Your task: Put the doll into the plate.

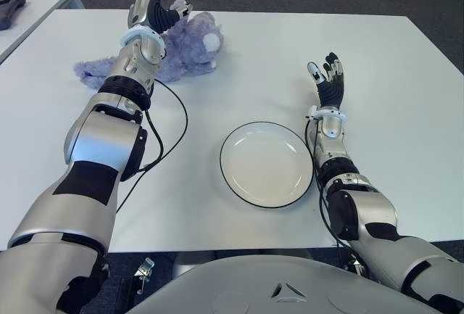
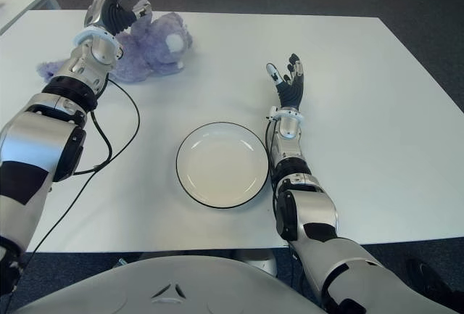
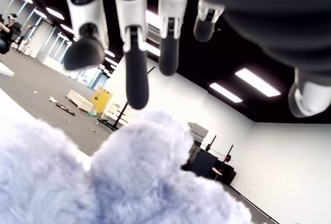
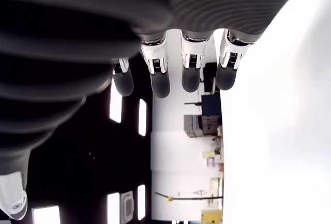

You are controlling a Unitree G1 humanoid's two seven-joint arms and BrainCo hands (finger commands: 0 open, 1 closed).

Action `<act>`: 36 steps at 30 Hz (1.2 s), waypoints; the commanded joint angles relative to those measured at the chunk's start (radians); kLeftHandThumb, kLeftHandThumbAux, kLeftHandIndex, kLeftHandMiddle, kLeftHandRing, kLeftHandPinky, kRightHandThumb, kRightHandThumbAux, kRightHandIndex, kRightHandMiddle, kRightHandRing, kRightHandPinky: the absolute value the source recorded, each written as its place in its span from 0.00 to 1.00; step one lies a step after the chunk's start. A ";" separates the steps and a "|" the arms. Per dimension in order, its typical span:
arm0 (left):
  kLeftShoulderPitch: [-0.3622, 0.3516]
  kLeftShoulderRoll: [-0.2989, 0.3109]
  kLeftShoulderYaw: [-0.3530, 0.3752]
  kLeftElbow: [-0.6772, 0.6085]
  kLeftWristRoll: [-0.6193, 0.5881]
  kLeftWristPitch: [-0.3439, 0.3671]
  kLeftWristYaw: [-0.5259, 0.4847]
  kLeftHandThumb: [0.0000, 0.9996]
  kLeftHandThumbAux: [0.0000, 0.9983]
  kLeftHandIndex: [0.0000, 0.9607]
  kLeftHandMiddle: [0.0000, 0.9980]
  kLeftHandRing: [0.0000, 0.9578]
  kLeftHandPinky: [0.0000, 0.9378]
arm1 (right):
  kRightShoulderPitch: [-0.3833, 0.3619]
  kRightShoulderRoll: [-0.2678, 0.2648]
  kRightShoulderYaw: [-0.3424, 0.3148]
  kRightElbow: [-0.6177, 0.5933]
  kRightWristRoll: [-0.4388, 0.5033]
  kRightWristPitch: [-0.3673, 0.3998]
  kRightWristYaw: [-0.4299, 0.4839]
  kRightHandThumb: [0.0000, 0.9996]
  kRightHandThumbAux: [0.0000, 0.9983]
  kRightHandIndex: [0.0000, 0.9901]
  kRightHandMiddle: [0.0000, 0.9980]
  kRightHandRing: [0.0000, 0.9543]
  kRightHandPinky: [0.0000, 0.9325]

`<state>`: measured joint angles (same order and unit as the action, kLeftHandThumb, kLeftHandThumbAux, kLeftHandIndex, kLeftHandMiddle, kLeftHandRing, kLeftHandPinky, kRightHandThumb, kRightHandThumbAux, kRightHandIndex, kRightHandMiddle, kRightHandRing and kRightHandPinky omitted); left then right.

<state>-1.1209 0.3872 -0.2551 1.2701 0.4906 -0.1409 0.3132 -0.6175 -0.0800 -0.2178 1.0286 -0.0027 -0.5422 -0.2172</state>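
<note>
One doll [image 1: 190,49], plush, soft, light: you squeeze body. Left hand [image 1: 154,9] above it, fingers spread, empty. Plate [image 1: 267,164] at 5 o'clock. Right hand [image 1: 330,78] open, idle.

We see the table [image 1: 406,111] spread before us, with the plate [image 1: 267,164] near its front edge, about midway across. The doll [image 1: 190,49] lies far back and to the left of the plate, well apart from it. Our left hand [image 1: 154,8] hangs over the doll's left part. Our right hand [image 1: 329,76] sits right of the plate and slightly behind it. A cable [image 1: 172,133] loops on the table between left arm and plate.
</note>
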 commanded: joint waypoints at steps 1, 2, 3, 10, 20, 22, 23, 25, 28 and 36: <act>-0.019 -0.044 -0.016 0.057 0.013 0.057 -0.015 0.19 0.38 0.06 0.24 0.42 0.77 | 0.372 0.085 -0.006 0.259 0.003 0.039 0.012 0.00 0.57 0.08 0.08 0.05 0.04; -0.020 -0.045 -0.016 0.058 0.014 0.059 -0.015 0.19 0.38 0.06 0.23 0.41 0.76 | 0.372 0.085 -0.007 0.259 0.003 0.039 0.013 0.00 0.56 0.08 0.09 0.05 0.04; -0.021 -0.046 -0.017 0.059 0.014 0.061 -0.015 0.19 0.38 0.06 0.23 0.40 0.76 | 0.372 0.085 -0.007 0.259 0.003 0.040 0.013 0.00 0.56 0.08 0.09 0.05 0.04; -0.028 -0.054 -0.026 0.069 0.022 0.077 -0.023 0.20 0.38 0.07 0.26 0.43 0.81 | 0.372 0.088 -0.006 0.259 0.003 0.038 0.015 0.00 0.55 0.08 0.09 0.05 0.04; -0.040 -0.069 -0.020 0.075 0.012 0.102 -0.065 0.22 0.38 0.07 0.27 0.48 0.84 | 0.374 0.088 0.003 0.259 -0.007 0.035 0.009 0.00 0.53 0.07 0.09 0.05 0.02; -0.041 -0.072 -0.017 0.076 0.009 0.107 -0.074 0.22 0.38 0.07 0.29 0.53 0.87 | 0.375 0.087 0.007 0.259 -0.010 0.034 0.009 0.00 0.52 0.07 0.09 0.05 0.02; -0.042 -0.072 -0.016 0.076 0.007 0.109 -0.077 0.22 0.38 0.07 0.30 0.54 0.88 | 0.376 0.087 0.008 0.258 -0.011 0.033 0.008 0.00 0.52 0.07 0.09 0.05 0.02; -0.043 -0.075 -0.013 0.077 0.005 0.113 -0.083 0.22 0.37 0.07 0.32 0.58 0.88 | 0.377 0.088 0.010 0.258 -0.013 0.032 0.009 0.00 0.52 0.07 0.09 0.05 0.02; -0.044 -0.081 -0.008 0.079 -0.001 0.124 -0.092 0.21 0.36 0.06 0.39 0.69 0.90 | 0.377 0.089 0.011 0.257 -0.013 0.031 0.012 0.00 0.54 0.07 0.09 0.05 0.03; -0.051 -0.095 -0.012 0.086 0.004 0.145 -0.099 0.21 0.36 0.06 0.47 0.69 0.87 | 0.377 0.091 0.012 0.256 -0.014 0.032 0.005 0.00 0.54 0.08 0.09 0.05 0.02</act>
<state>-1.1498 0.3368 -0.2576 1.3012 0.4896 -0.0538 0.2851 -0.6181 -0.0800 -0.2161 1.0296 -0.0029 -0.5422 -0.2153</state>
